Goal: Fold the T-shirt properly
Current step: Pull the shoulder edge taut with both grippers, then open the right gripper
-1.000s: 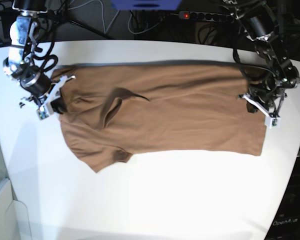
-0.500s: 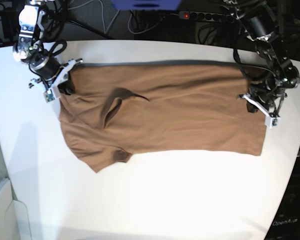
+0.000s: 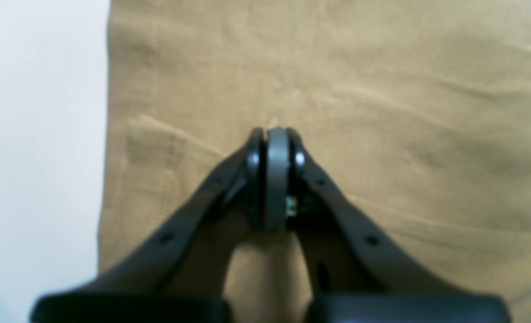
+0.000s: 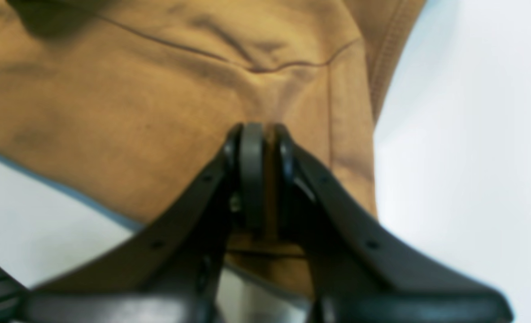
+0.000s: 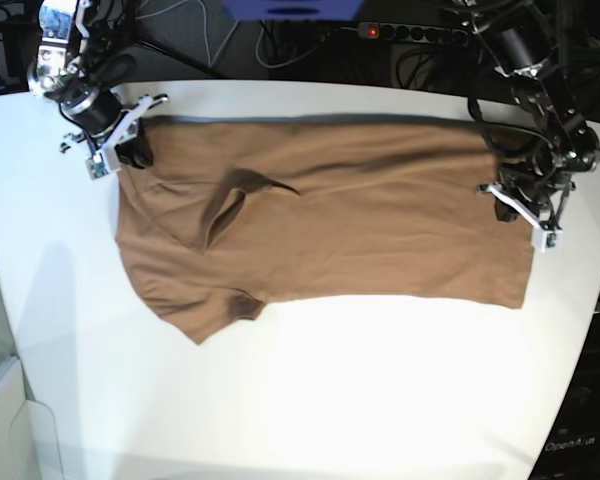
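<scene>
The tan T-shirt (image 5: 360, 220) lies spread lengthwise across the white table (image 5: 330, 400), one sleeve pointing to the near left. At the far left corner, my right gripper (image 5: 130, 152) is shut on the cloth near the collar. The right wrist view shows a strip of T-shirt (image 4: 113, 112) pinched between the pads of the right gripper (image 4: 258, 130). My left gripper (image 5: 502, 208) rests at the shirt's right end. In the left wrist view the left gripper (image 3: 272, 132) is shut, tips against the T-shirt (image 3: 382, 89), with no cloth visible between the pads.
A power strip (image 5: 420, 32) and cables lie behind the table's far edge. A blue object (image 5: 295, 8) sits at the top centre. A pale box (image 5: 0, 420) stands off the table's near left edge.
My right gripper has moved toward the far left corner with the cloth in it, pulling the shirt's far edge straight. The left arm has stayed put.
</scene>
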Action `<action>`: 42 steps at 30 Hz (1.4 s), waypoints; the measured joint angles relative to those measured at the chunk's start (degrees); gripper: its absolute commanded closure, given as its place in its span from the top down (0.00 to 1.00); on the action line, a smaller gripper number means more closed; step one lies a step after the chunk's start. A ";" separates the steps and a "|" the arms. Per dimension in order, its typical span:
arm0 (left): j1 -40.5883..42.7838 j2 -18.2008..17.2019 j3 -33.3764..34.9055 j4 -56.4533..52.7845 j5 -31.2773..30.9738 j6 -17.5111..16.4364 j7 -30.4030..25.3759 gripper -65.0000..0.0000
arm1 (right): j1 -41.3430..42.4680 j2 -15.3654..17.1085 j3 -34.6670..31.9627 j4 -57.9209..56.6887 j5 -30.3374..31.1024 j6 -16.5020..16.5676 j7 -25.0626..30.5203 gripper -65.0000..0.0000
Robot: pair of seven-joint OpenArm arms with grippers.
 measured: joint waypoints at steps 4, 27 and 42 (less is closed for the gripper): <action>0.79 -0.04 0.00 0.33 -0.33 0.00 0.09 0.03 | -2.75 -1.22 0.98 0.07 0.09 -0.37 4.09 0.05; 3.80 -0.63 -0.07 6.47 1.31 0.02 5.66 0.03 | -8.59 -1.73 1.01 7.61 -1.77 0.00 6.03 0.05; -2.47 0.39 0.09 8.85 3.45 0.63 13.53 0.03 | 9.07 3.06 1.75 14.99 -1.79 0.22 -14.69 0.08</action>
